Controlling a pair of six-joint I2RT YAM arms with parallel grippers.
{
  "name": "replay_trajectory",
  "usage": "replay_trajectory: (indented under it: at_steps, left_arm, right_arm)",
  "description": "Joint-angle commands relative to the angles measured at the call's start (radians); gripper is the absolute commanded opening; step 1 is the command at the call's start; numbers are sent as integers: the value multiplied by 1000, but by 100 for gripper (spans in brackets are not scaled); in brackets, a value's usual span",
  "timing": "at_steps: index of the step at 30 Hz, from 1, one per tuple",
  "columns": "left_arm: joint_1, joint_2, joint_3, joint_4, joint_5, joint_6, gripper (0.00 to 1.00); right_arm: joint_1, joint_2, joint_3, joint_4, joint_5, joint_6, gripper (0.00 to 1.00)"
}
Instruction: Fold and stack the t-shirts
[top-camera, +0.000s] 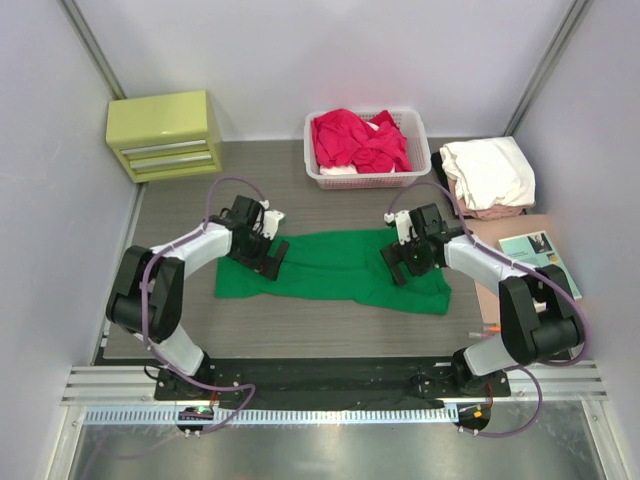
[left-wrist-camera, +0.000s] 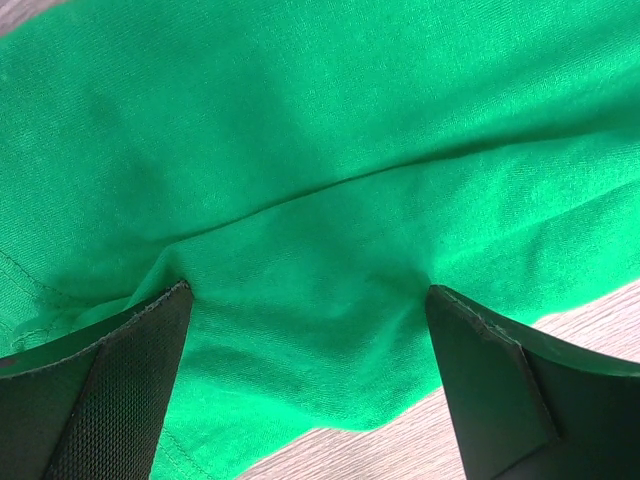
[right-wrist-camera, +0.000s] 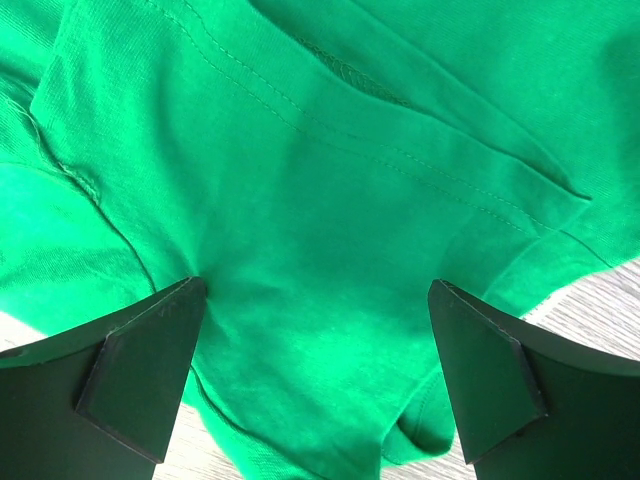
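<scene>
One green t-shirt (top-camera: 335, 268), wooden table (top-camera: 320, 332), grey walls (top-camera: 300, 60)

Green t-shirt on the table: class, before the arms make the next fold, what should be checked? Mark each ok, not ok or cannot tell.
1. Left gripper open: ok, jaws wide over the cloth.
2. Right gripper open: ok, jaws wide.
3. Green t-shirt wholly on the table: ok.
4. Cloth smooth under both grippers: not ok, creases and overlapped layers show.
5. Fingertips touching the cloth: cannot tell.
</scene>
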Motion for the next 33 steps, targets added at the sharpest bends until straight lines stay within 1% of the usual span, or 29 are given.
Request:
replay_trajectory:
  at_steps: [1, 3, 4, 8, 13, 17, 18, 19, 20, 21, 23, 25, 27, 28, 29, 30, 31, 32, 33]
  left_arm:
    - [-5, -21, -29, -42, 12, 2, 100]
    - [-5, -43, -47, -25, 7, 2, 100]
    - [-5, -90, -58, -11, -17, 5, 100]
    - [-5, -214, -95, 27, -23, 11, 100]
    - [-5, -273, -107, 38, -42, 14, 100]
    - [-5, -392, -123, 144, -152, 41, 100]
    - [-5, -441, -129, 170, -208, 70, 100]
    - [-7, -457, -127, 205, -236, 89, 100]
    - [-5, -465, -126, 230, -278, 101, 100]
    - [-5, -456, -98, 237, -365, 126, 100]
    - [-4, -433, -59, 253, -414, 156, 100]
    - [-4, -396, 21, 251, -453, 158, 100]
    - [-4, -382, 105, 241, -427, 150, 100]
    - [-7, -351, 135, 235, -383, 146, 100]
    - [-8, -327, 170, 225, -370, 134, 100]
    - [-8, -283, 275, 161, -347, 117, 100]
    - [-13, -235, 347, 109, -323, 106, 100]
    - [-14, -122, 418, 57, -279, 88, 100]
    - [-19, -66, 551, -15, -263, 83, 100]
  right_arm:
    - [-6, -30, -5, -5, 13, -19, 100]
    - [-6, -36, -11, 4, 7, -7, 100]
    - [-8, -52, -13, 10, -2, -4, 100]
    - [-8, -191, -27, 13, -38, 10, 100]
    - [-9, -199, -11, -11, -21, 12, 100]
    - [-8, -259, -2, 13, 14, -1, 100]
    - [-8, -298, -2, 24, 20, -10, 100]
    - [-8, -316, -4, 30, 31, -13, 100]
    - [-8, -331, 2, 38, 74, -11, 100]
    - [-8, -343, 9, 39, 85, -8, 100]
    - [-12, -375, 33, 39, 88, 10, 99]
    - [-32, -414, 52, 24, 59, 9, 99]
    - [-42, -438, 65, 15, 60, -20, 100]
    - [-49, -448, 62, 10, 66, -34, 100]
    - [-51, -463, 50, 10, 77, -47, 100]
    - [-55, -469, 43, 10, 88, -63, 100]
    - [-61, -472, 35, 10, 88, -68, 100]
    - [-68, -474, 26, 8, 111, -68, 100]
    - [-72, -474, 18, 12, 117, -65, 100]
